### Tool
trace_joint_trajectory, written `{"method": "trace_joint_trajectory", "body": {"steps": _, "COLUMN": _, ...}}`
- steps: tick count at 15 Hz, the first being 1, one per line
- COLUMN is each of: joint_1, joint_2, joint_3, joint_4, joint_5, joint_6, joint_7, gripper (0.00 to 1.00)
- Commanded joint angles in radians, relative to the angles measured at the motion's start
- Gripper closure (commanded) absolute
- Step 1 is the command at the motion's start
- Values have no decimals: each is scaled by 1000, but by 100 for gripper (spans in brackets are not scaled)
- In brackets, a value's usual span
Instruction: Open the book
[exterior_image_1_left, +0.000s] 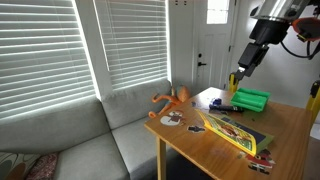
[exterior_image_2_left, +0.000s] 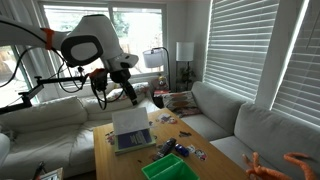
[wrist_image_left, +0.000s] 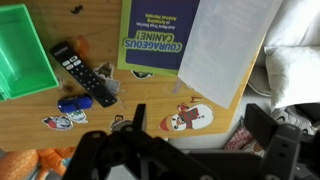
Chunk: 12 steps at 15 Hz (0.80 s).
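Though open, book (wrist_image_left: 175, 45) near table (exterior_image_1_left: 290, 130) edge

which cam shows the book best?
Wrist view: the book fills the upper frame, dark blue printed panel and white page sharp. In both exterior views the book is small on the table; print unreadable.

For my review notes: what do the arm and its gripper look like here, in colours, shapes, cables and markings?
The arm has rounded white links with darker sections at the joints. The gripper is black and blocky, with two thick dark fingers. In an exterior view, what looks like a black cable curves beside the wrist. Any markings are too small to read.
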Motion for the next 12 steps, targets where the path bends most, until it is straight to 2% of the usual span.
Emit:
{"method": "trace_joint_trajectory", "body": {"steps": 1, "joint_1": -25, "joint_2": -15, "joint_3": -28, "joint_4": -5, "joint_5": -13, "joint_6": -100, "joint_7": 29, "gripper": 0}}
{"method": "trace_joint_trajectory", "body": {"steps": 4, "joint_1": -52, "joint_2": -3, "joint_3": -49, "joint_4": -15, "joint_5": -18, "joint_6": -117, "joint_7": 32, "gripper": 0}}
{"method": "trace_joint_trajectory", "body": {"steps": 5, "joint_1": -36, "joint_2": 0, "joint_3": -43, "joint_4": -4, "joint_5": -5, "joint_6": -96, "joint_7": 9, "gripper": 0}}
{"method": "trace_joint_trajectory", "body": {"steps": 12, "joint_1": -35, "joint_2": 3, "joint_3": -46, "joint_4": -6, "joint_5": -4, "joint_6": -96, "joint_7": 6, "gripper": 0}}
